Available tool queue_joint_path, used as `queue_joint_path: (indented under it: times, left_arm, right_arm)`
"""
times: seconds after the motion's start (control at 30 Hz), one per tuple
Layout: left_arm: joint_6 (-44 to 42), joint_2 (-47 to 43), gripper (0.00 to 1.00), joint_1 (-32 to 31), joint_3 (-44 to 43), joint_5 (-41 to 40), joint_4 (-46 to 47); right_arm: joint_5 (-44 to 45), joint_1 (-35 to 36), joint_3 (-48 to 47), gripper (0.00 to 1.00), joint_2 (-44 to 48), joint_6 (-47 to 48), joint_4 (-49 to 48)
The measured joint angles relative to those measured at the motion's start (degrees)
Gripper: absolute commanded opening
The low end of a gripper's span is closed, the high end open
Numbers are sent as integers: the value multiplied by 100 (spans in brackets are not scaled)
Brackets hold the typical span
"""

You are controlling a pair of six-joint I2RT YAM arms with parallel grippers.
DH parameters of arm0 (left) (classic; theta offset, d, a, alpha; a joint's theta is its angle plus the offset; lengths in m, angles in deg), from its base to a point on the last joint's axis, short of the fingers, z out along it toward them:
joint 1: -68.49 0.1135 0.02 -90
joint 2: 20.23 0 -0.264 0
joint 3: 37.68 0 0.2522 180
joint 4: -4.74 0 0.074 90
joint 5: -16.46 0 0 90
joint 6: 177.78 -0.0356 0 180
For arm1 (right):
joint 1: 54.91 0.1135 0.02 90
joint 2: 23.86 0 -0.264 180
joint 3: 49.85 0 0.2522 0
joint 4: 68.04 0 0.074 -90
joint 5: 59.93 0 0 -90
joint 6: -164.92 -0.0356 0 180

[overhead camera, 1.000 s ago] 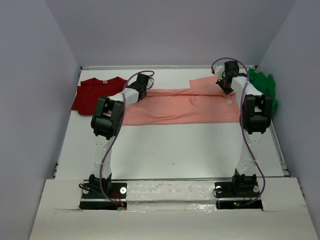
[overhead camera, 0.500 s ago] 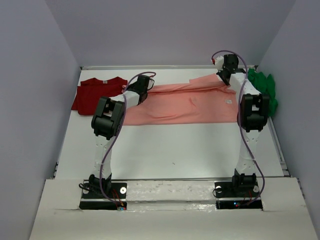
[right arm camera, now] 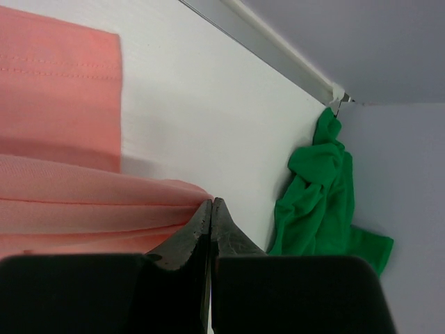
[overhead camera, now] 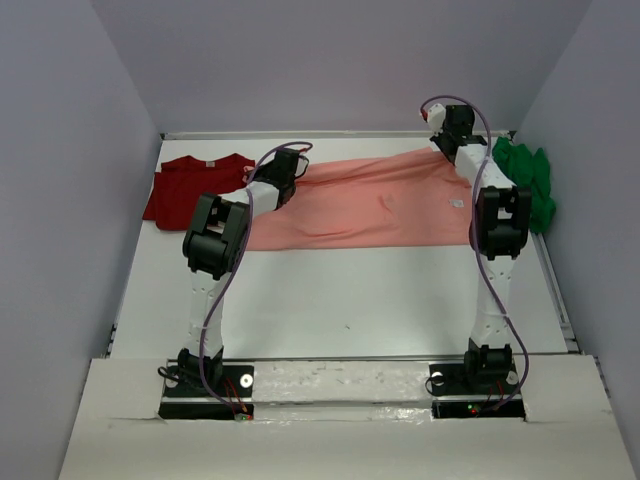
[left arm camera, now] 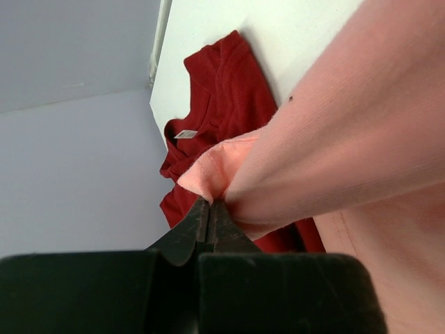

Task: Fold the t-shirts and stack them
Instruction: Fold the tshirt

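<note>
Because the salmon-pink t-shirt (overhead camera: pixel 370 205) is soft, thin cloth, I judge that it will sag and wrinkle between my two holds. It is better to take it at the edges and corners, not in the middle. My left gripper (left arm camera: pixel 210 209) is closed tight on a bunched edge of it, and my right gripper (right arm camera: pixel 211 209) is closed on a fold at the other end. The shirt spans between them, and its near part lies on the tabletop (right arm camera: pixel 208 104).

Beyond my left gripper, to its left, lies the dark red t-shirt (left arm camera: pixel 222 90) with a small neck label, partly hidden behind the pink cloth. Just to the right of my right gripper the green t-shirt (right arm camera: pixel 320 188) is crumpled in the corner. Both are close, so I think the pink cloth could drag over them.
</note>
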Motion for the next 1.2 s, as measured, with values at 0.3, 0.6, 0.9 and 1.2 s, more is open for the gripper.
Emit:
queue_joint_path:
  times: [0.3,0.6,0.9,1.2]
  left_arm:
    - [-50,2,0,0,-17,-42,122]
    - [-52,24,0,-9,-26,-76,201]
    - [-28,31,0,-57,-26,-131,214]
    - [-9,39,0,-76,-26,-166,214]
  right_arm:
    - [-50,9,282,0,-109,374,-1012]
    - [26,20,629,0,-538,1119,-2400]
    - [153,52,1043,0,-778,1923,-3722]
    - [254,96,1624,0,-824,2350,-4572]
